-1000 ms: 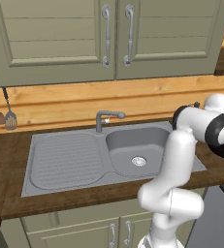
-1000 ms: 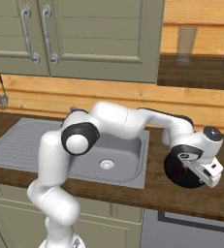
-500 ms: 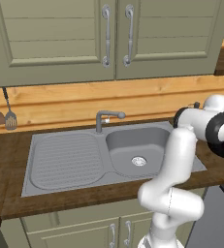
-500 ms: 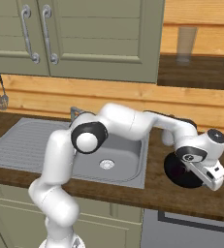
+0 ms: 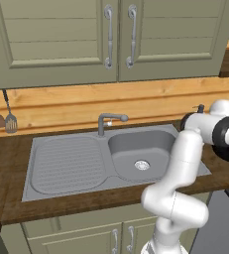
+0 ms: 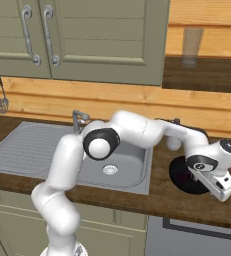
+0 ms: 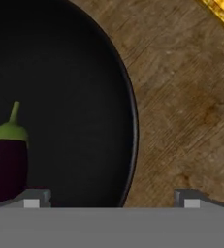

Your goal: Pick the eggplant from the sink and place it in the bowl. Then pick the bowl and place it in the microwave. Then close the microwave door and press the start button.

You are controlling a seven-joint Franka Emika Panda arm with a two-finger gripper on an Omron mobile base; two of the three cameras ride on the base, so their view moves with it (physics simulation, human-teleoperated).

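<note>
Purple eggplant [image 7: 6,162] lies in black bowl [image 7: 74,97] — end effector [image 7: 111,197] above, spread wide, empty.

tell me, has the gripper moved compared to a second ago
Yes. In the right base view the gripper has slid right across the black bowl, toward its right rim.

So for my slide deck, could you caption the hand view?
Open gripper straddling the rim of the black bowl, eggplant lying inside, on the wooden counter.

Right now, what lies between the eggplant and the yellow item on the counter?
In the hand view: the black bowl's floor and rim, then bare wooden counter. The eggplant sits inside the bowl; the yellow item outside.
</note>
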